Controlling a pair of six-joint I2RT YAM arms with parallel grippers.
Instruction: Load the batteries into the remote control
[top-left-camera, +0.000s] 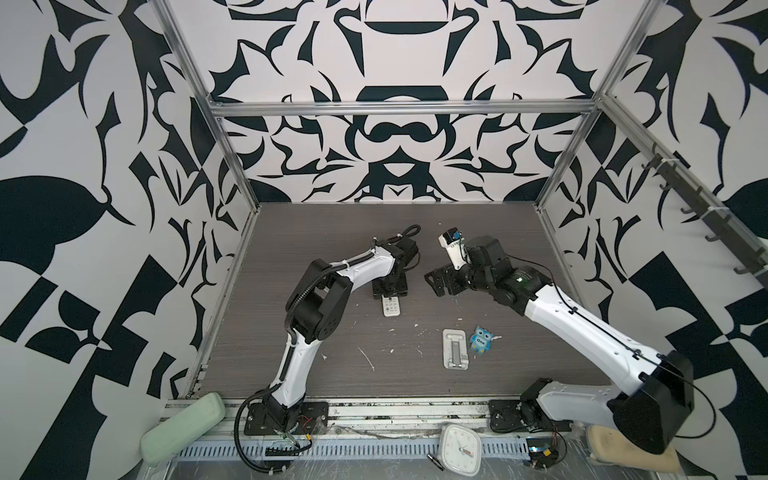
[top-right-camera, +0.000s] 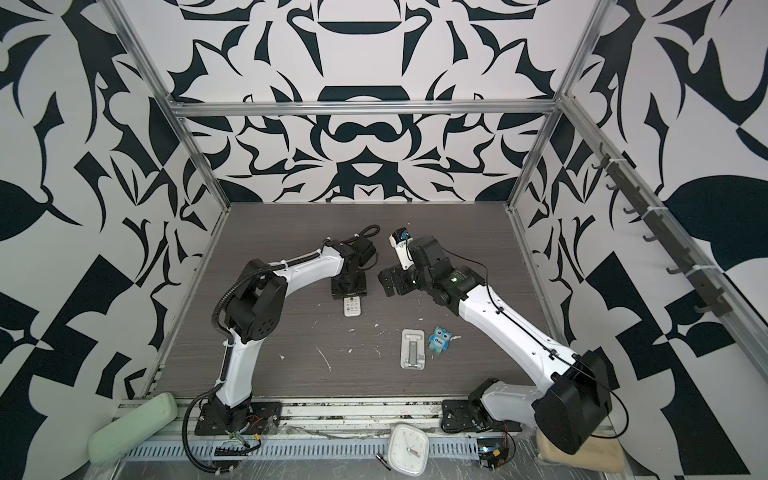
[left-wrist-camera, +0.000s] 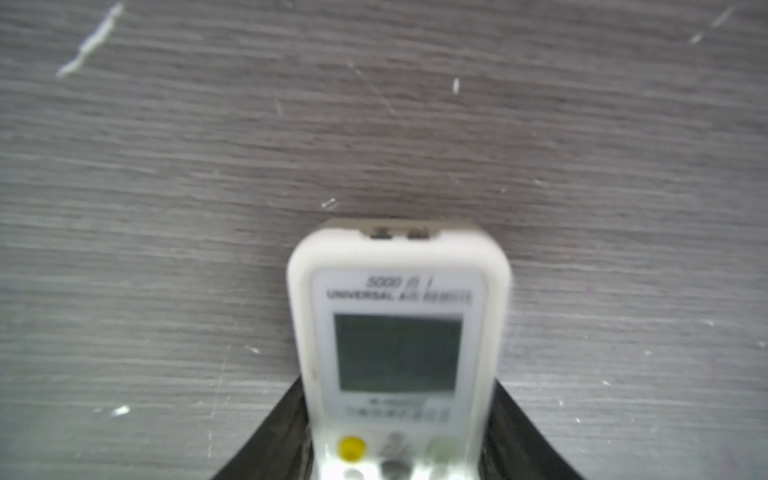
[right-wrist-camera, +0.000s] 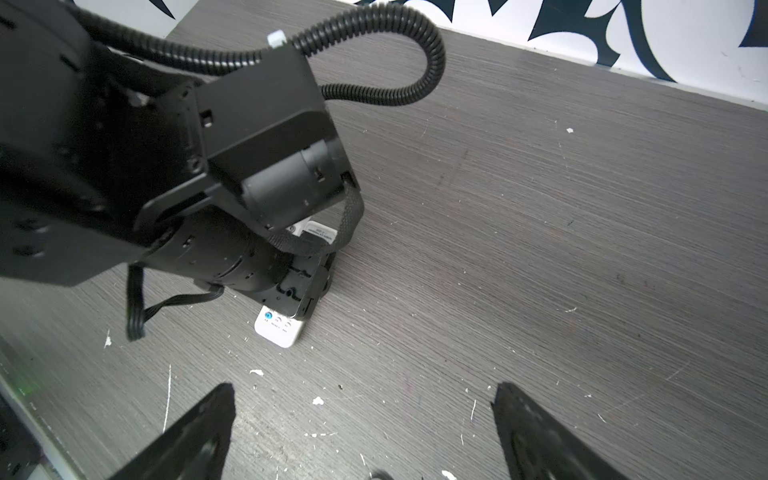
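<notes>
remote control (top-left-camera: 391, 306) (top-right-camera: 353, 306) is laid flat, face up, on the counter (top-left-camera: 332, 232), approx mid-counter, a bit left of ctr in both top views. Btn end is pointed toward the front edge; screen end is covered by the left end effector (top-left-camera: 389, 289) (top-right-camera: 350, 289), which is set down over it.

Left wrist view: remote control (left-wrist-camera: 399, 353) is seen w/ a blank grey screen and a yellow btn below it, flanked closely by the two black fingers (left-wrist-camera: 278, 440). Pic is blurred, so contact at the sides can't be resolved. Clamped vs let go: cannot tell.

Right wrist view: both ends of the remote control (right-wrist-camera: 279, 330) are seen, sticking out from under the left end effector (right-wrist-camera: 301, 291).

Right end effector (top-left-camera: 433, 284) (right-wrist-camera: 363, 388) is held just right of the left one, apart from the remote control. Jaws are spread wide, w/ only bare counter seen between them.

Further out: a silvery slotted stand (top-left-camera: 456, 348) is laid flat nearer the front, right of the remote control and well apart from it. A blue owl toy (top-left-camera: 481, 338) is set just beside the stand's right edge. A white square clock (top-left-camera: 460, 448) is parked on the front rail, off the counter. A pale green case (top-left-camera: 183, 426) is propped at the front-left corner.
</notes>
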